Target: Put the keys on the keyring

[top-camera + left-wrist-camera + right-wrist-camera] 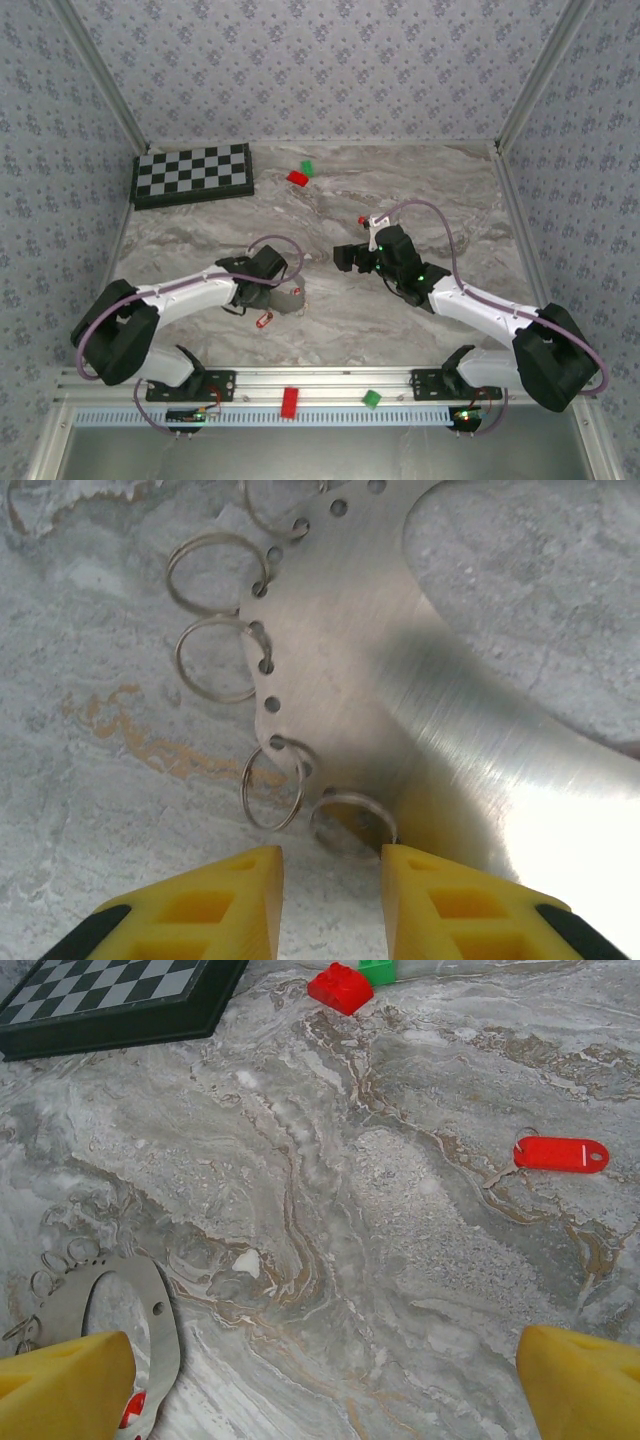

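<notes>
Both arms look alike from my station: the left arm (190, 293) and the right arm (480, 305) have white link shells between chunky black joint housings, and a mauve cable loops along each. Small green lights glow on the right wrist and at the black base mounts. The jaws are bright yellow plastic, the left pair with moulded pockets and black backing

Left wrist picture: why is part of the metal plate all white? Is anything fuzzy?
Left wrist view: glare bleaches the lower right of the metal plate, a darker band runs beside it, and its holes are sharp. Right wrist view: the yellow fingers of the right tool, near the lens, look soft; the same plate is dull grey there.
</notes>
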`<action>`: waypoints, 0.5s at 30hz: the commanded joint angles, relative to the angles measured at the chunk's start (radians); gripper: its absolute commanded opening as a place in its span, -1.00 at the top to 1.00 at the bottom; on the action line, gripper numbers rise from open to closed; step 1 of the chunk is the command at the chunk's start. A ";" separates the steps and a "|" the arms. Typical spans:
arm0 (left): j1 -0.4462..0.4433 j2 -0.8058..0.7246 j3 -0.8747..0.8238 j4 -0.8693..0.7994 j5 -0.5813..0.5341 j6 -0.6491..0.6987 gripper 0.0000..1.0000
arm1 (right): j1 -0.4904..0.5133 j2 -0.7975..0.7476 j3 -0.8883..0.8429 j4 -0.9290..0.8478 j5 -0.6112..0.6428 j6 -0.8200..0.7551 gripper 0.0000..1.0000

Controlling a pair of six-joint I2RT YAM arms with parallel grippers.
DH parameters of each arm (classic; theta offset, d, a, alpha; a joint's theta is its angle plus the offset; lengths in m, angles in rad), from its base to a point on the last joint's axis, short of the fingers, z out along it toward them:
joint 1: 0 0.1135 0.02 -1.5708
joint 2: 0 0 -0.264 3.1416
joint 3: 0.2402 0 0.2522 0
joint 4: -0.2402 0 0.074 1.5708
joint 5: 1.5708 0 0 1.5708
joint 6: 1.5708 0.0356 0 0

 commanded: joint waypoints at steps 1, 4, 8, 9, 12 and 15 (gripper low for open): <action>-0.004 0.023 0.036 -0.005 -0.004 0.026 0.38 | 0.007 0.006 0.016 0.003 0.010 -0.018 -0.99; -0.004 0.025 0.038 -0.003 -0.002 0.029 0.37 | 0.010 0.006 0.017 0.001 0.007 -0.019 -0.99; -0.005 0.024 0.037 -0.009 0.002 0.018 0.37 | 0.010 0.006 0.018 0.000 0.008 -0.019 -0.99; -0.004 0.024 0.036 -0.010 0.002 0.010 0.37 | 0.010 0.005 0.017 -0.001 0.009 -0.019 -0.99; -0.004 0.018 0.021 -0.004 0.010 -0.024 0.32 | 0.009 0.005 0.018 -0.002 0.012 -0.019 -0.99; -0.003 0.016 0.004 0.006 0.016 -0.068 0.21 | 0.010 0.006 0.017 -0.003 0.013 -0.019 -0.99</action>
